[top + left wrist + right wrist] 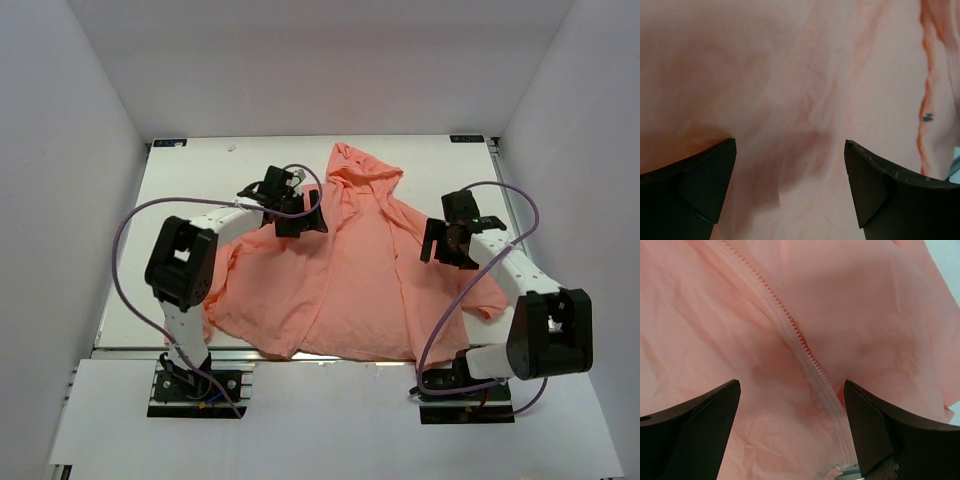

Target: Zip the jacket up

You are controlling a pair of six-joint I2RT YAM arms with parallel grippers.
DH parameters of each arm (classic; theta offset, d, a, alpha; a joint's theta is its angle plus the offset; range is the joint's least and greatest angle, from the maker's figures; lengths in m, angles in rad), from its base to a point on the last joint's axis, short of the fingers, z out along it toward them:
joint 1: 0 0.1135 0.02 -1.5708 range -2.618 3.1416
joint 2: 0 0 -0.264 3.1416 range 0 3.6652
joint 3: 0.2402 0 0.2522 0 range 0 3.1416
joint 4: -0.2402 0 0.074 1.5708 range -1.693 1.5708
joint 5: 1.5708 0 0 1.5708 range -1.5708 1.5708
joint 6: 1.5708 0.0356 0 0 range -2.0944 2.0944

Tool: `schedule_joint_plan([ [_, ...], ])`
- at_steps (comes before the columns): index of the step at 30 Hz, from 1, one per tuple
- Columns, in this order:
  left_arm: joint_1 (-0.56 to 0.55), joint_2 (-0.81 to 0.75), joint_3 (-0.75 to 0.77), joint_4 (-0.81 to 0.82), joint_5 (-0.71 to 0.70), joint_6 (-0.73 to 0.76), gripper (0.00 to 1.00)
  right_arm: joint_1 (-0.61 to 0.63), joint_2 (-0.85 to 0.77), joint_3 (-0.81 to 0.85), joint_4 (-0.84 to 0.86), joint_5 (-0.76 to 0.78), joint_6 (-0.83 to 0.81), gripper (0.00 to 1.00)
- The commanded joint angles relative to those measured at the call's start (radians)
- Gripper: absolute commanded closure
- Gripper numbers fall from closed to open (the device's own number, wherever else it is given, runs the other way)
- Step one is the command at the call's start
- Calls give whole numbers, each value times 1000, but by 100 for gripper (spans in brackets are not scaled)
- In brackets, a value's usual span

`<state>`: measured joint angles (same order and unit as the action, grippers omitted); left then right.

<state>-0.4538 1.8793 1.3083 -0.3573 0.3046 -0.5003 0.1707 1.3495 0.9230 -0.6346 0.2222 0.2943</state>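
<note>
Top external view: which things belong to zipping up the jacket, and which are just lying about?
Belongs to the job:
jacket, front open
zipper
left pincer and right pincer, both open over the fabric

Just there:
table
black corner labels
white speck near the far edge

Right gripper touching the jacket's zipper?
Cannot tell. Right wrist view: right gripper open, jaws either side of the zipper over the jacket; neither contact nor gap shows plainly.
</note>
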Motion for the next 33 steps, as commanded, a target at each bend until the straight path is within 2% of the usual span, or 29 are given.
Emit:
schedule_joint_plan([
  [1,4,36,89,41,13,32,2,-2,62,-1,-37,60,43,11],
  [4,4,98,112,69,13,46,2,0,109,-10,-25,68,57,14],
  [6,4,124,111,84,-18,45,2,-2,144,7,-28,46,62,26],
  [7,6,132,112,92,-36,43,2,0,155,16,-31,40,65,33],
  [8,6,141,121,103,-39,43,2,0,174,23,-30,22,66,49],
  [10,6,174,137,113,-32,43,2,0,184,40,-1,8,65,65],
  [11,6,190,150,115,-27,42,2,-2,197,49,12,3,63,76],
  [13,7,239,206,115,-18,39,2,-3,218,100,29,2,59,84],
  [15,9,268,259,132,-21,20,2,-11,264,173,38,3,51,100],
  [19,18,355,377,159,11,2,2,-23,341,307,21,-3,17,100],
  [22,27,421,466,170,34,-6,2,-27,332,335,52,-67,-26,100],
  [26,40,492,585,127,74,-17,2,-19,283,372,53,-295,-60,100],
  [30,46,422,546,146,91,-21,2,56,171,307,56,-405,-12,100],
  [33,56,312,471,141,96,-21,2,209,99,234,99,-493,66,100],
])
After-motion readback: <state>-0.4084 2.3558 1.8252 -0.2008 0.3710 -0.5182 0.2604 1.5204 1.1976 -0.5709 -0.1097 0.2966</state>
